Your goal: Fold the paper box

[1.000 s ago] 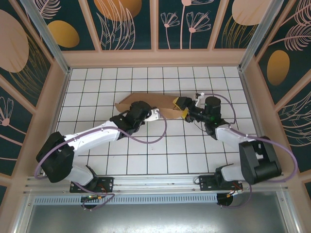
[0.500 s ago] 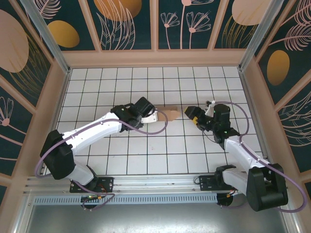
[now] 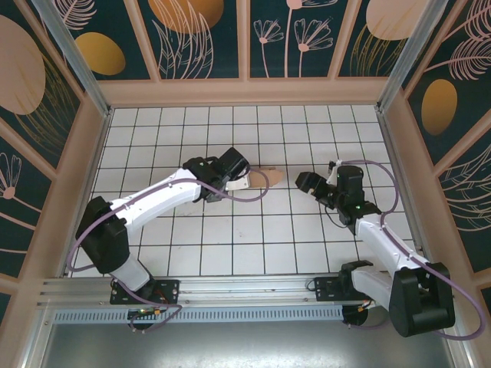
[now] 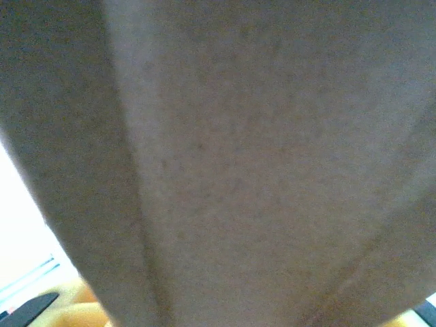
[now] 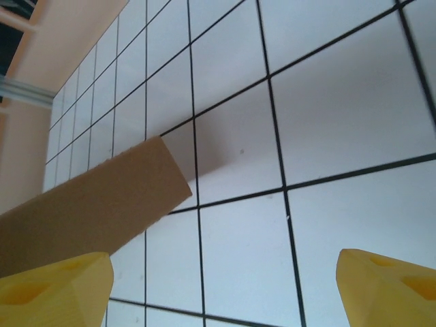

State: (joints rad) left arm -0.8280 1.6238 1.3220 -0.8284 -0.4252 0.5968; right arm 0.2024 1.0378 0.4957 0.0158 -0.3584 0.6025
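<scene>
Paper box (image 3: 270, 176): plain brown, creased, one end raised off the tiled bench (image 3: 230, 253); clamped by left fingers (image 3: 245, 182). Right fingers (image 5: 54, 289) are held wide apart, empty.

No writing, label, brand, number or sign can be read anywhere; the brown paper box (image 3: 270, 177) and white tiled counter (image 3: 230, 230) are plain.

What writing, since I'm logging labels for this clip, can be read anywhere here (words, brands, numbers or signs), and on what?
None readable.
The paper box is plain brown cardboard with no print.
The floor tiles bear only grid lines.
The wall panels carry plant drawings, no lettering.
</scene>
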